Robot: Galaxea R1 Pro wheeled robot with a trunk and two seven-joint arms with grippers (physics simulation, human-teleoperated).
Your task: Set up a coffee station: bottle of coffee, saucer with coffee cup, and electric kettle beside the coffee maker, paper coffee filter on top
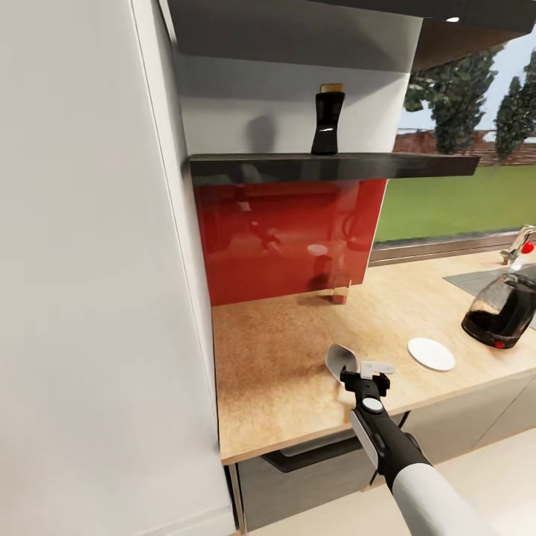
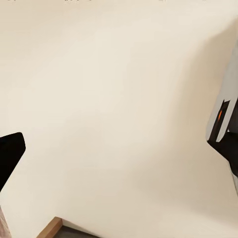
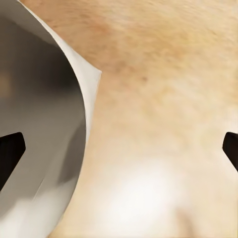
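Observation:
The dark bottle of coffee (image 1: 327, 119) stands upright on the black shelf (image 1: 298, 165) above the red backsplash. On the wooden countertop (image 1: 283, 372), the grey-white paper coffee filter (image 1: 340, 359) lies right at my right gripper (image 1: 362, 370). That gripper is open, and in its wrist view the filter (image 3: 44, 124) lies beside one fingertip (image 3: 10, 153), with bare counter across the rest of the gap. A white saucer (image 1: 431, 353) lies to the right. The black electric kettle (image 1: 502, 313) stands at the far right. My left gripper (image 2: 116, 144) is open before a plain cream surface.
A tall white cabinet (image 1: 97, 298) walls off the counter's left side. A small brown object (image 1: 339, 298) stands at the foot of the backsplash. A grey sink area (image 1: 476, 279) and a faucet (image 1: 517, 246) lie under the window at the right.

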